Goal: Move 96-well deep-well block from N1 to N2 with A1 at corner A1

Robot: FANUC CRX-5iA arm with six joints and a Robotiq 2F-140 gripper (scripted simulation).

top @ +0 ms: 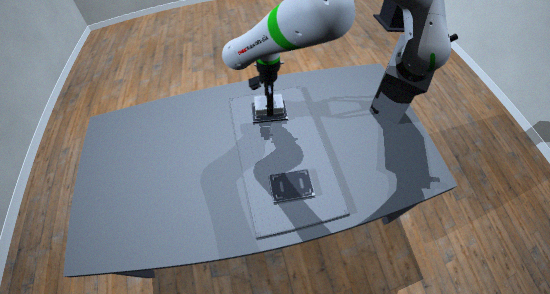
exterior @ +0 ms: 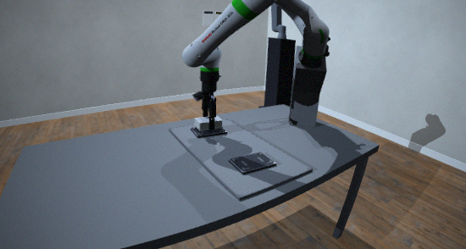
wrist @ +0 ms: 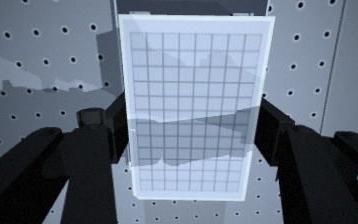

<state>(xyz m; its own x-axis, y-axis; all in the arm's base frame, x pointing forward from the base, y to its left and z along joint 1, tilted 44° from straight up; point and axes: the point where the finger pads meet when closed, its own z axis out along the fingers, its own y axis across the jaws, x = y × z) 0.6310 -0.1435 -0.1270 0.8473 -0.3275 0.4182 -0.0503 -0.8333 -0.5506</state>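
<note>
Gripping the white translucent deep-well block (top: 269,107), the black two-finger gripper (top: 269,103) stands half-open over the far dark nest (top: 256,118); exterior view: block (exterior: 208,123) within that nest (exterior: 196,132), near nest (exterior: 252,162) bare; wrist view: well grid (wrist: 194,107) between black fingers
</note>
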